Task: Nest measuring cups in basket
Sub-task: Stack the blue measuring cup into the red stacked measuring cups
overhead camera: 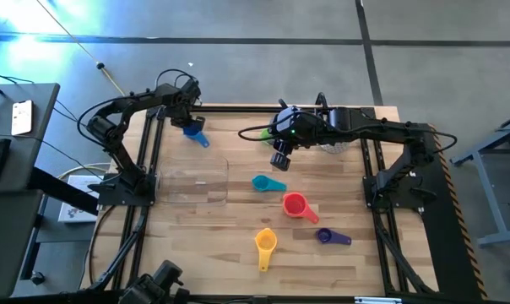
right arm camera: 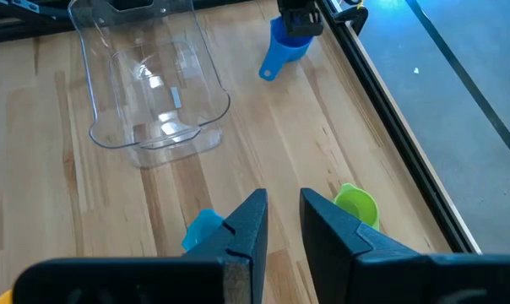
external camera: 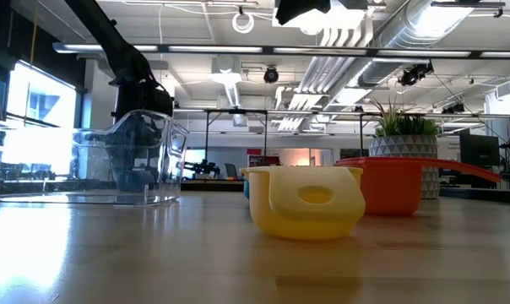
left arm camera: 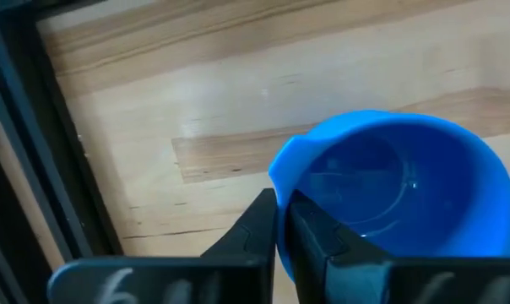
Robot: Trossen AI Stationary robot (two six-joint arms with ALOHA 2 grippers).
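Near edge of the wooden table [overhead camera: 204,253]: small yellow plastic measuring cup [overhead camera: 265,242], handle toward the front edge; it fills the foreground of the low view [external camera: 306,201]. Just beyond and to the right arm's side, small purple plastic measuring cup [overhead camera: 326,236], handle pointing outward. Behind those, the round red plastic measuring cup [overhead camera: 295,203], then the cyan plastic measuring cup [overhead camera: 262,182], both lying free on the wood, a little apart from each other.

Level with the cyan cup on the left arm's side: the clear rectangular plastic basket [overhead camera: 192,180], low-walled, nothing visible inside it; the right wrist view [right arm camera: 150,76] shows bare wood through its floor.

Farther back, middle of the table: right gripper [overhead camera: 279,158] hangs above the wood, fingers slightly apart with a narrow gap and nothing between them [right arm camera: 280,221]. The green plastic measuring cup [right arm camera: 356,204] lies on the table just beyond one fingertip; in the high view the arm hides most of it.

Far back corner on the left arm's side: left gripper [overhead camera: 192,125] pinching the rim of the blue plastic measuring cup [overhead camera: 195,133], one finger inside the bowl and one outside, fingers [left arm camera: 257,236] pressed close on the wall. Blue cup [left arm camera: 390,186] sits beyond the basket, outside it.

White pot with green plant [external camera: 400,139] stands at the far side.
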